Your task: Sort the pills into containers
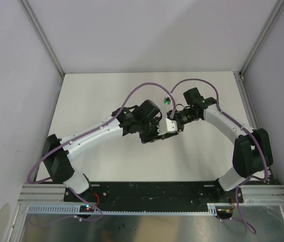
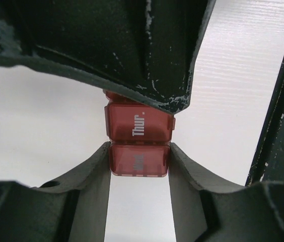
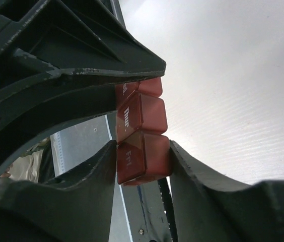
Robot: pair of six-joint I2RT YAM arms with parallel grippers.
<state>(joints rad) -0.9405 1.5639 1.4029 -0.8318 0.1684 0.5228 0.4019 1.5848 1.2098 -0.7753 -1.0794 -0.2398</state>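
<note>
Surface: white table [image 1: 96,96], pale enclosure walls [image 1: 11,75] on three sides, black base plate [image 1: 152,190] and aluminium rail [image 1: 152,207] along the 6 o'clock edge.
Arms, top view: bases at 7 and 5 o'clock, wrists meeting head-on near table centre, purple cables [image 1: 147,85] looping toward 12 o'clock.
Pill box [image 2: 139,128]: dark red three-cell strip, pinched at both ends, one gripper per end. Resting on the table or lifted off it: cannot tell.
Left gripper [image 2: 139,157]: narrow, fingers [image 2: 89,181] pressed on both sides of the end cell at 6 o'clock in its own view. Faint print there, probably "Wed".
Right gripper [image 3: 143,156]: narrow, clamped on the opposite end cell, printed "Fri".
Left wrist: "Thur." print on the middle cell, sharp. Far cell buried under the right gripper's black body at 12 o'clock.
Right wrist only: side walls of all three cells, the third half under the left gripper's body at 11 o'clock. Slice of rail and base plate at 6 to 7 o'clock behind the fingers.
Top view only: whole arm layout, pill box fully hidden under the two wrists.
In the way: each gripper's housing filling the upper part of the other's camera view.
Other: white block [image 1: 171,126] between the wrists, small green-lit part [image 1: 167,101] at 12 o'clock of it, identity unclear.
</note>
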